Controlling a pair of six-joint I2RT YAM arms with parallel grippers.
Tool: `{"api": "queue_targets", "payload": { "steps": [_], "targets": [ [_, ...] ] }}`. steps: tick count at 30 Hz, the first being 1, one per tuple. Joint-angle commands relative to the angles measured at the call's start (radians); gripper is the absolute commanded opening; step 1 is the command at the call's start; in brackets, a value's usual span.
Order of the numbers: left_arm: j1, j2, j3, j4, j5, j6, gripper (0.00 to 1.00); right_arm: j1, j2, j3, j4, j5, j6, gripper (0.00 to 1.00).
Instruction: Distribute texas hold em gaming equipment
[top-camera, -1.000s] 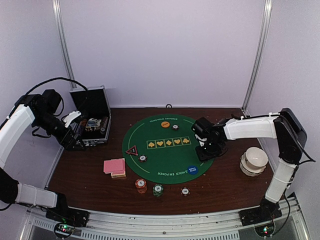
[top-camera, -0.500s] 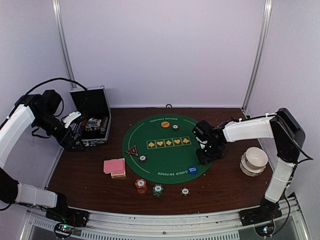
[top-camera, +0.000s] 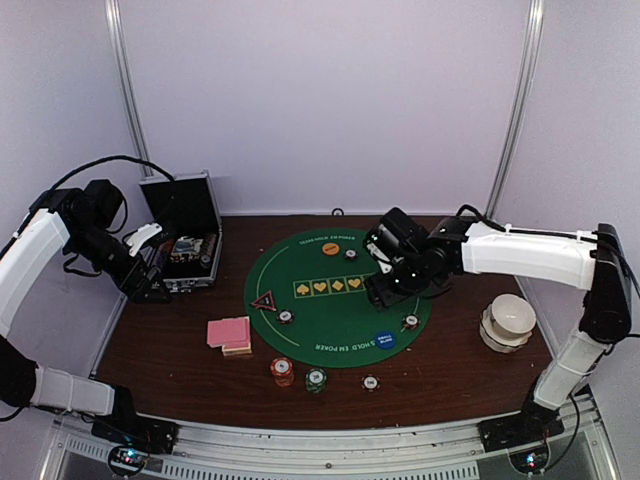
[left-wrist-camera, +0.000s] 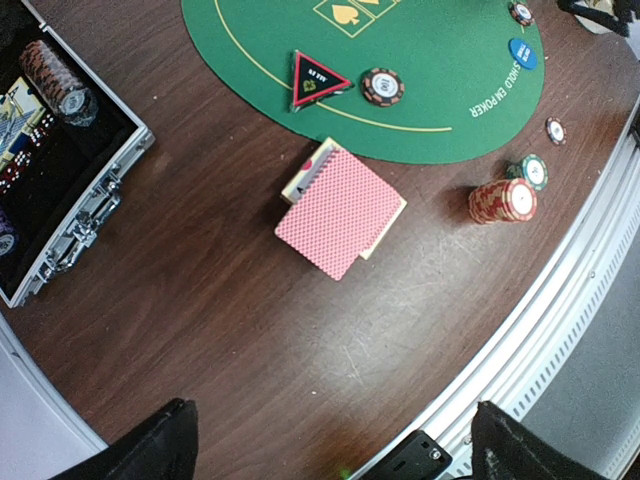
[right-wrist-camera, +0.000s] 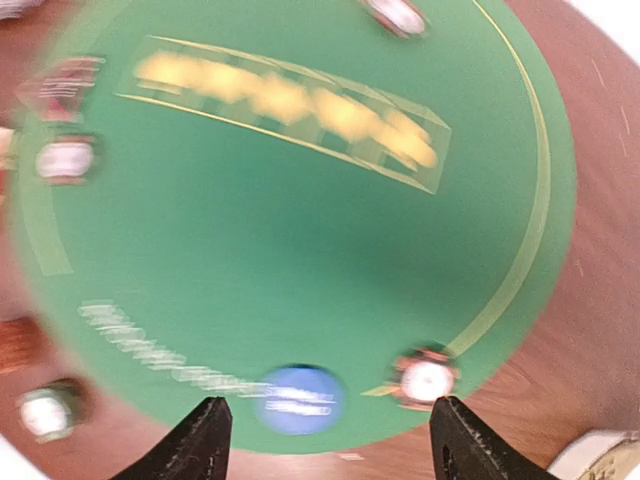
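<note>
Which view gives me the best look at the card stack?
Left wrist: the cards sit mid-frame, large and sharp, pink backs up. Top external shows them only small, on the table left of the mat. Right wrist is motion-blurred and does not show them.

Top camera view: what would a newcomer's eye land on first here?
The round green felt mat fills the middle of the dark table, and the right gripper hovers open above its right half. Next come the pink-backed card stack, just off the mat's left edge, and the open silver-edged case at the table's back left.
</note>
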Motion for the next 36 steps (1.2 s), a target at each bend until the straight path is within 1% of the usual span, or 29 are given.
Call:
{"api": "queue_targets", "payload": {
  "steps": [1,4,7,10,13,16,21,26,36],
  "targets": [
    [-0.004,-0.013,0.023,0.002,0.008,0.007,0.98,0.165,0.002,0.121,-0.048,0.015,-0.04,0.73],
    [-0.004,-0.014,0.023,0.003,0.007,0.004,0.98,0.258,0.069,0.206,-0.058,-0.035,-0.064,0.76],
    [-0.005,-0.018,0.021,0.002,0.007,0.005,0.98,0.331,0.149,0.289,-0.063,-0.087,-0.099,0.84],
    [-0.005,-0.019,0.02,0.001,0.004,0.006,0.98,0.386,0.235,0.373,-0.071,-0.142,-0.143,0.9],
    [-0.005,-0.021,0.019,0.002,0.007,0.007,0.98,0.414,0.322,0.46,-0.093,-0.194,-0.173,0.92],
    [-0.005,-0.021,0.02,0.002,0.009,0.007,0.98,0.426,0.4,0.546,-0.118,-0.214,-0.191,0.93],
    [-0.005,-0.027,0.026,-0.003,0.011,0.01,0.98,0.434,0.49,0.624,-0.142,-0.231,-0.208,0.93],
    [-0.004,-0.033,0.022,-0.005,0.009,0.014,0.98,0.435,0.544,0.665,-0.155,-0.229,-0.217,0.92],
    [-0.006,-0.033,0.019,-0.005,0.009,0.018,0.98,0.433,0.59,0.671,-0.158,-0.202,-0.225,0.83]
  ]
}}
